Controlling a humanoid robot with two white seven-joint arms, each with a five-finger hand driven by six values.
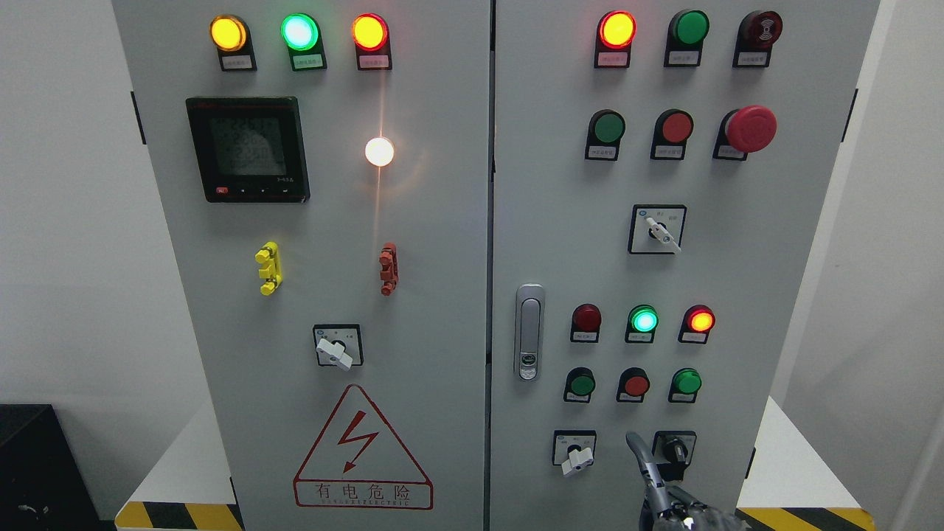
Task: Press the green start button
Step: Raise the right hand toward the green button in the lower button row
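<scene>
- One hand shows, the right hand (pixel 667 494), rising from the bottom edge right of the middle, with a single finger (pixel 639 448) stretched up and to the left while the others stay curled at the knuckles — it holds nothing.
- That fingertip sits between two selector switches low on the right door: the white-handled switch (pixel 575 453) on its left and the black-knobbed switch (pixel 674 447) just beside it on the right.
- Above the fingertip runs a row of three push buttons: a green button (pixel 581 384), a red button (pixel 635 384) and another green button (pixel 686 381). The finger is below them, apart from all three.
- Higher again, three lamps: a dark red one (pixel 587 318), a lit green one (pixel 643 319) and a lit red-orange one (pixel 700 321).
- A silver door latch (pixel 529 332) stands upright at the right door's left edge.
- Further up the right door are a rotary switch (pixel 658 229), a green start button (pixel 608 127) with a red button (pixel 675 127) beside it, and a red mushroom stop (pixel 750 129) — all well apart from the hand.
- On the left door, a triangular warning sign (pixel 361 450) sits low, and a dark meter display (pixel 248 149) high.
</scene>
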